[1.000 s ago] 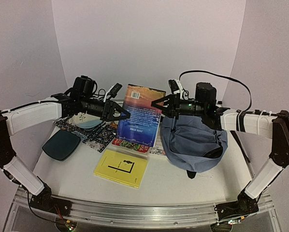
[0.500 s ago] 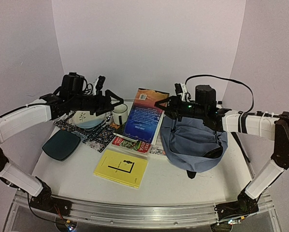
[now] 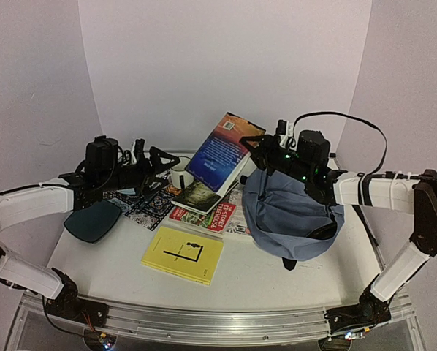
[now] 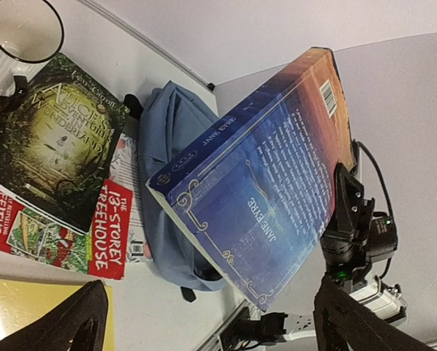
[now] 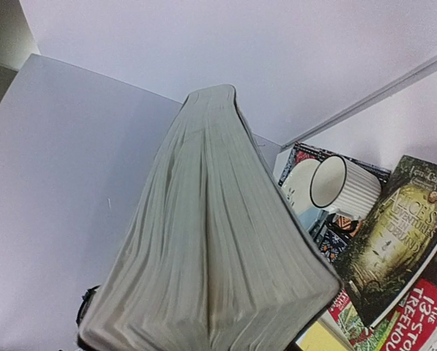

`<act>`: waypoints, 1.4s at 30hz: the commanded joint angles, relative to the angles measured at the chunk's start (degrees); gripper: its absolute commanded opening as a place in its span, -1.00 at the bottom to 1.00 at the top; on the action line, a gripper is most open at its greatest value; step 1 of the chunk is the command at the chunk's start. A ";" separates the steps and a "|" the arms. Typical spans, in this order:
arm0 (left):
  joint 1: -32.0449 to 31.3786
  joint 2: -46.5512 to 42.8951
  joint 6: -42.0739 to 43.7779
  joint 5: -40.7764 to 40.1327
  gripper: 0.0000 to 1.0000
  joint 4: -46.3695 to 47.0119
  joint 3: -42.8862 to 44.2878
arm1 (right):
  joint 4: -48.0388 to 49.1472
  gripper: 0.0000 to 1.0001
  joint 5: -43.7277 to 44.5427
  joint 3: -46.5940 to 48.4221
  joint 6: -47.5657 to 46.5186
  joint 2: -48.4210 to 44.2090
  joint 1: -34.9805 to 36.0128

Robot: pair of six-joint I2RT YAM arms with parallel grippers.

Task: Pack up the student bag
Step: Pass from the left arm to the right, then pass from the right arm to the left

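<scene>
The student bag (image 3: 291,219) may be missed if the tilted blue book (image 3: 222,142) slips from the clamping right fingers (image 3: 261,146); left fingers (image 4: 72,325) are released.

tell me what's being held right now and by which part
The right gripper holds the blue book by its page edge, opposite the spine. The left gripper is open and holds nothing.

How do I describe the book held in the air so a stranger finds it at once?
Start at the blue-grey backpack on the right. Above its left edge, the right gripper holds a thick book tilted. Unlike the flat books, its cover is blue and orange.
</scene>
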 commanded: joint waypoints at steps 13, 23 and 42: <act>-6.53 7.11 -13.17 -5.21 0.99 24.79 -1.31 | 28.34 -1.00 9.17 8.33 6.71 1.30 5.36; -7.79 11.95 -19.41 -7.10 0.93 37.36 -4.15 | 31.86 -1.00 10.05 8.77 8.44 2.38 6.78; -7.54 16.57 -24.26 -9.97 -1.00 60.36 -8.29 | 25.74 -0.67 7.79 -0.65 4.91 -1.59 7.06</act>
